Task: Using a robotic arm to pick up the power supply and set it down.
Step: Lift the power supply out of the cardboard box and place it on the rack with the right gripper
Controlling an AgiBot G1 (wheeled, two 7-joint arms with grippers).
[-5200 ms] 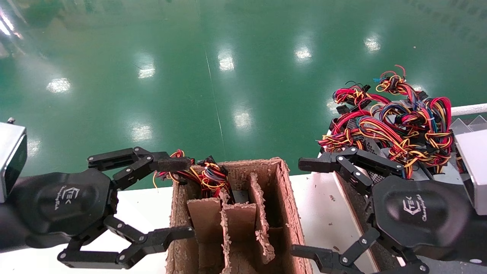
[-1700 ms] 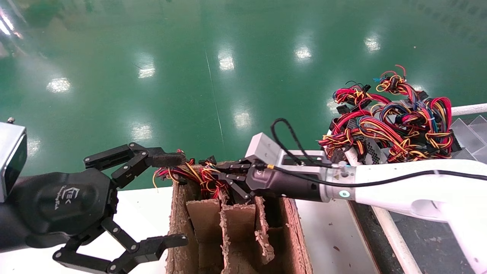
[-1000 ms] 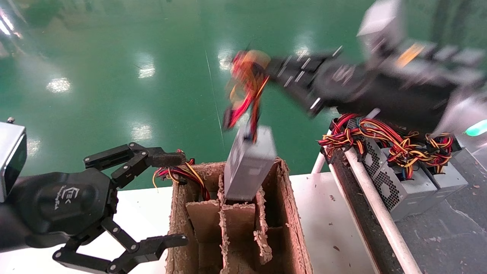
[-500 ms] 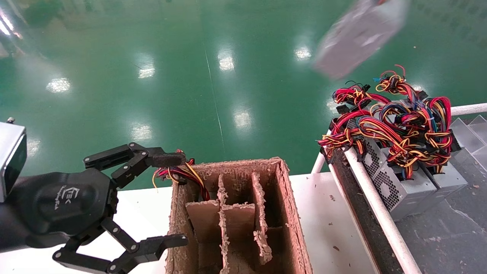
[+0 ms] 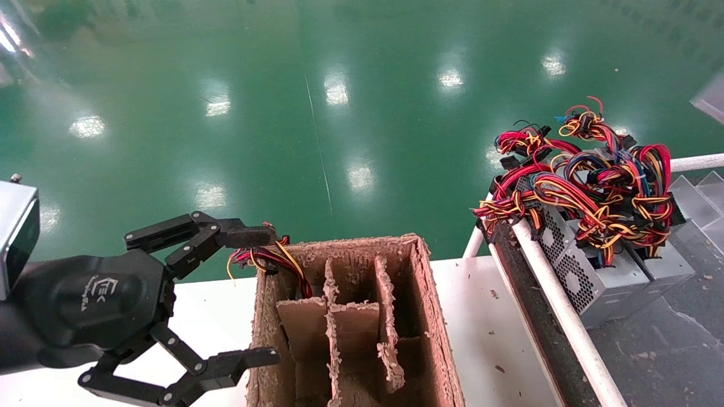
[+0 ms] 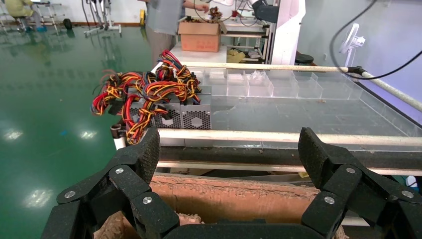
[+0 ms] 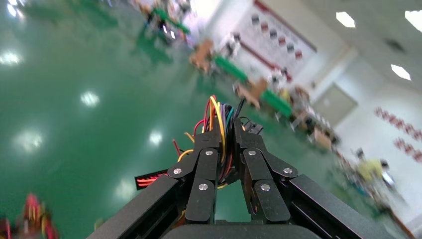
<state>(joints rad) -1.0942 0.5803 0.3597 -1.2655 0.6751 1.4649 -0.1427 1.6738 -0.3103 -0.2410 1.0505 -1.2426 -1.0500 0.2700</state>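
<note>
In the right wrist view my right gripper [image 7: 226, 137] is shut on a bunch of red, yellow and black wires [image 7: 219, 117] of the power supply, held high over the green floor. The supply's grey box is hidden there. In the head view only a grey corner [image 5: 711, 100] shows at the right edge, and the right arm is out of that view. My left gripper [image 5: 257, 297] [image 6: 230, 149] stands open beside the left wall of the brown cardboard divider box [image 5: 430, 316], holding nothing.
Red and yellow wires [image 5: 266, 257] stick out of the divider box's far left cell. A pile of power supplies with tangled wires [image 5: 588, 181] [image 6: 149, 97] lies on the right, behind a white rail [image 5: 560, 316]. The box stands on a white table [image 5: 486, 316].
The right gripper closed on the wires in the box's far middle cell, pulled the power supply up and out, and swung it up to the right, almost out of the head view. The left gripper stayed put.
</note>
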